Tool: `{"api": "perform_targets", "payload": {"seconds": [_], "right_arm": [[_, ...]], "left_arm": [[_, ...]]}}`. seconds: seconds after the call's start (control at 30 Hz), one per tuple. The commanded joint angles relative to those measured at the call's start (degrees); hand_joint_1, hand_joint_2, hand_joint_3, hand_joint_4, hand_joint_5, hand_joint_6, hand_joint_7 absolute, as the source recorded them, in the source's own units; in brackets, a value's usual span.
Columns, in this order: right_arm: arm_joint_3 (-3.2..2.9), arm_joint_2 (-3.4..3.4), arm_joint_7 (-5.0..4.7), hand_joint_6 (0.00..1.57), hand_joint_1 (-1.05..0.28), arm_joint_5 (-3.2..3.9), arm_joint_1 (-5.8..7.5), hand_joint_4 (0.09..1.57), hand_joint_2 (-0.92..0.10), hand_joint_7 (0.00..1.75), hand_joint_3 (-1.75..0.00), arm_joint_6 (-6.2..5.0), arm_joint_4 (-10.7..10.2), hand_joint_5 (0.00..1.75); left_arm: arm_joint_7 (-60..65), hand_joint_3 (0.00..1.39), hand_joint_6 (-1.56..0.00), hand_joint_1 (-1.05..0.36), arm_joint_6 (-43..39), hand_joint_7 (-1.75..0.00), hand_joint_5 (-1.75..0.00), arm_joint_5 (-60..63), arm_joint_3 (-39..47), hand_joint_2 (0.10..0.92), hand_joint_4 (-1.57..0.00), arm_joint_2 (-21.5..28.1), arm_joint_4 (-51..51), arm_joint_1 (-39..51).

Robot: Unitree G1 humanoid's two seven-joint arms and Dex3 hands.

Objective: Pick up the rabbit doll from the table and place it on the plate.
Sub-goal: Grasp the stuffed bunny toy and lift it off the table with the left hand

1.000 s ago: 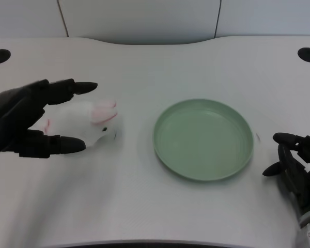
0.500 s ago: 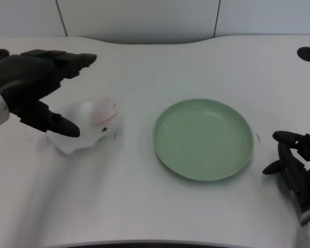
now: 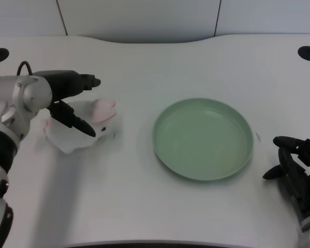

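The white rabbit doll point(image 3: 95, 120) with pink ears lies on the table left of the plate, its head towards the plate. My left hand point(image 3: 67, 101) sits over the doll's rear half. Its fingers point(image 3: 85, 81) reach out straight along the doll's far side and its thumb point(image 3: 76, 123) crosses the doll's near side. The doll lies below them on the table, and the fingers are still spread. The green plate point(image 3: 165, 147) stands empty right of the doll.
My right hand point(image 3: 294, 168) rests idle at the lower right, just beyond the plate's rim. Two black round holes point(image 3: 308, 53) mark the table's far corners. A grey wall runs behind the table.
My left hand has turned at the wrist and dropped towards the doll, with the silver forearm now in view. The thumb hovers above the doll. The doll has barely moved.
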Motion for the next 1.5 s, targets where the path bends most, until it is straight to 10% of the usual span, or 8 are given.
{"api": "perform_targets", "payload": {"seconds": [0.03,0.27,0.4,0.7,0.87,1.27,1.37,1.5], "right_arm": [[-0.37,-0.28,0.39,0.83,-0.39,0.98,0.56,0.90,-0.92,0.84,-0.33,-0.79,-0.57,1.37],[-0.15,0.16,-0.16,0.80,-0.40,0.70,1.32,0.92,-0.92,0.83,-0.34,-2.25,-0.95,1.39],[-1.63,0.13,3.45,0.81,-0.38,3.30,0.90,0.91,-0.92,0.85,-0.35,-1.41,-0.54,1.39],[-1.95,-0.16,3.47,0.82,-0.40,2.93,1.22,0.91,-0.92,0.84,-0.33,-2.22,-0.31,1.40],[-2.52,0.09,5.19,0.83,-0.40,3.65,1.32,0.91,-0.92,0.82,-0.34,-2.75,-0.55,1.41],[-3.78,0.17,7.48,0.87,-0.37,5.45,1.21,0.94,-0.92,0.78,-0.34,-3.39,0.03,1.36],[-4.30,0.47,8.57,0.86,-0.37,5.96,1.28,0.94,-0.92,0.77,-0.36,-4.36,0.10,1.35],[-4.62,0.63,8.54,0.86,-0.39,6.01,0.93,0.95,-0.92,0.77,-0.36,-4.44,0.15,1.37]], "left_arm": [[2.14,0.01,-0.07,-1.05,-0.28,-0.03,-0.04,0.48,-1.16,0.895,-0.07,-0.88,4.64,-2.75],[6.60,0.00,-0.09,-1.05,1.53,-0.03,-0.04,1.04,-3.64,0.888,-0.06,-4.95,14.13,-3.69],[7.38,0.00,-0.09,-1.05,2.33,-0.02,-0.03,1.19,-4.44,0.869,-0.05,-5.89,16.09,-3.25],[10.13,0.00,-0.11,-1.04,1.05,-0.02,-0.03,4.22,-8.86,0.839,-0.05,-6.71,17.57,-2.46],[14.76,0.00,-0.14,-1.04,0.75,-0.03,-0.06,6.42,-10.97,0.830,-0.11,-6.58,18.00,-2.02],[27.31,0.00,-0.63,-0.45,-2.27,-0.11,-0.48,7.64,-11.52,0.782,-0.36,-5.72,19.17,-0.20],[26.83,0.00,-0.55,-0.40,-3.00,-0.80,-1.00,6.55,-10.29,0.829,-0.53,-5.55,19.21,-0.33],[28.20,0.00,-0.58,-0.32,-3.05,-0.20,-0.74,7.87,-11.41,0.830,-0.80,-5.42,19.22,-0.47]]}}
